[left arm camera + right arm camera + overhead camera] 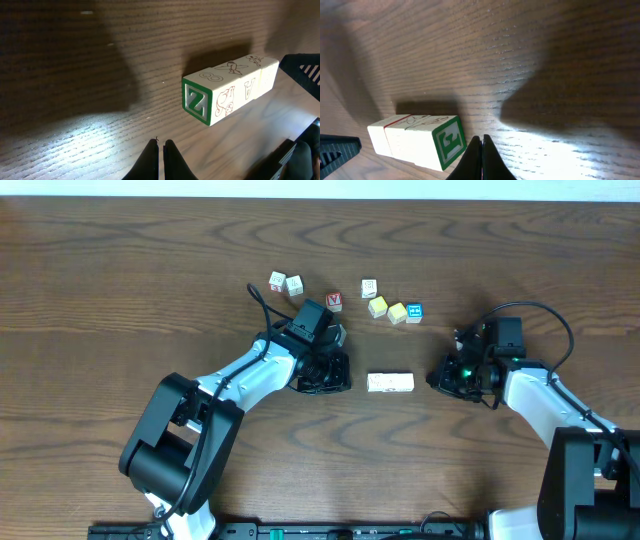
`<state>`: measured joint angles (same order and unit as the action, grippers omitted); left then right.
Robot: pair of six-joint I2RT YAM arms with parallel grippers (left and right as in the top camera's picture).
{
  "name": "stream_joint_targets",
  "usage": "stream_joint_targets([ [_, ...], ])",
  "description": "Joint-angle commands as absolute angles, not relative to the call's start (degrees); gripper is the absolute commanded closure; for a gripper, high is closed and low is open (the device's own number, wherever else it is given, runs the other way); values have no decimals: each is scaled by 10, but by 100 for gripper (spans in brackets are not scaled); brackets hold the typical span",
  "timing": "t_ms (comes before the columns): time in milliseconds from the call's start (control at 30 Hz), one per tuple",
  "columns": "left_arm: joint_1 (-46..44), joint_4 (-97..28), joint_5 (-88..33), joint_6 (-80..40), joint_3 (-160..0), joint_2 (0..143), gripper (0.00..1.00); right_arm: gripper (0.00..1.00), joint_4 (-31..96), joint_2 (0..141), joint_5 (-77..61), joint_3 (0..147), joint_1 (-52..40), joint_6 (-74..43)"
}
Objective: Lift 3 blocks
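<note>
The three blocks are laid end to end in a short, straight row, flat on the counter near its middle, each touching its neighbour. Faint reddish drawings are seen on their side and top faces, and a green-framed letter on each end face.

The row is flanked by both arms. The left end effector is set just beside one end and the right end effector near the other, with bare wood showing between each tip and the row. Both are clenched and nothing is held by either; in each wrist view the two fingertips are pressed together, with the row ahead and off to one side.

No block is lifted yet, so the approach is judged to be the step in hand. A squeeze from both ends is probably intended. For that, the closed tips would have to be brought square against the end faces, at matching height, pressed evenly and raised together, or the row may buckle.

Further back, loose coloured and lettered cubes are scattered, well apart from the row.
</note>
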<state>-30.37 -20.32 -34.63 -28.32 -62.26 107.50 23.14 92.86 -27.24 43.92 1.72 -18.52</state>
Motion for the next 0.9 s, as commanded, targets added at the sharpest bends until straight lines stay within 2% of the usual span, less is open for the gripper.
stream_joint_targets([
  [0,-298,-203,-356,-282,-619,1082,93,99,223,930,-296,426,25,-170],
  [267,-280,-200,-425,-256,-619,1082,93,99,219,930,-437,423,72,-115],
  [867,-281,-191,-427,-251,-619,1084,93,99,180,943,-438,395,70,-147],
])
